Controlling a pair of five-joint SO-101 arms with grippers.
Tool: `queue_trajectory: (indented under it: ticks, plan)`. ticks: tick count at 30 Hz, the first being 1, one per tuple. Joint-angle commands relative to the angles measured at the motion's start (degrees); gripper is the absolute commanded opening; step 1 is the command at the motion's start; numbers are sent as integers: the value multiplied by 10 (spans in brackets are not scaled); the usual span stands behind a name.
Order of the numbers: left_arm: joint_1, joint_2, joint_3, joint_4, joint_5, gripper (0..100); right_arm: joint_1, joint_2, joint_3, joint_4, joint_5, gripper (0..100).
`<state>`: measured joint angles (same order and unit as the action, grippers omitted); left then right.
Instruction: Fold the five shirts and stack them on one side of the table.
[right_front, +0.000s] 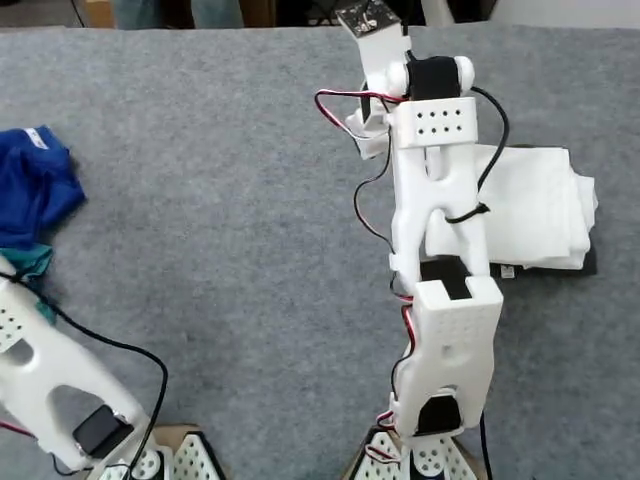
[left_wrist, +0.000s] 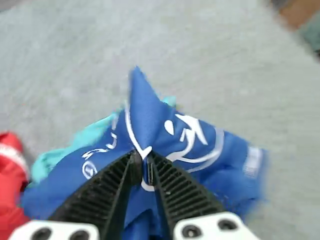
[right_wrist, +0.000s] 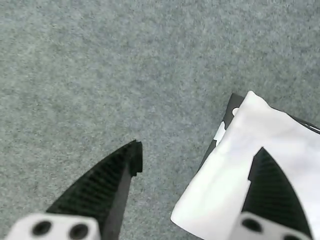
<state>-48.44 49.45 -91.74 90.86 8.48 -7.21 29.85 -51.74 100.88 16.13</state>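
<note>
We see the left gripper (left_wrist: 144, 159) clamped on a raised fold of the blue shirt (left_wrist: 200, 150), its two black fingers pressed together on the cloth with its white print. That shirt lies crumpled at the left edge of the grey table (right_front: 220, 150), on top of a teal shirt (left_wrist: 95, 132), and a red shirt (left_wrist: 9, 165) lies just beside them. The right gripper (right_wrist: 197, 148) is spread wide and grasps nothing: one finger hangs over bare table, the other over the corner of the folded white shirt (right_wrist: 225, 175). The white shirt rests on a folded black shirt (right_wrist: 231, 107) at the right side of the table, well apart from the crumpled pile
</note>
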Motion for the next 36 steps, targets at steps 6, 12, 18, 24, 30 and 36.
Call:
queue_trajectory:
  ticks: [6,12,18,24,30,36]
  plan:
    - [167,-182,-36,86,0,29,-4,-45,-4,4,-4,339]
    - [278,-198,5,101,1,29,-4,-96,0,4,-2,339]
    - [373,-198,155,101,0,29,9,-126,0,3,-2,339]
    - [485,-199,342,101,-31,30,22,-124,1,1,-1,339]
    - [587,-234,490,100,-13,44,18,-108,-4,-4,-1,339]
    - [587,-329,607,100,25,259,8,-51,-5,-18,-1,340]
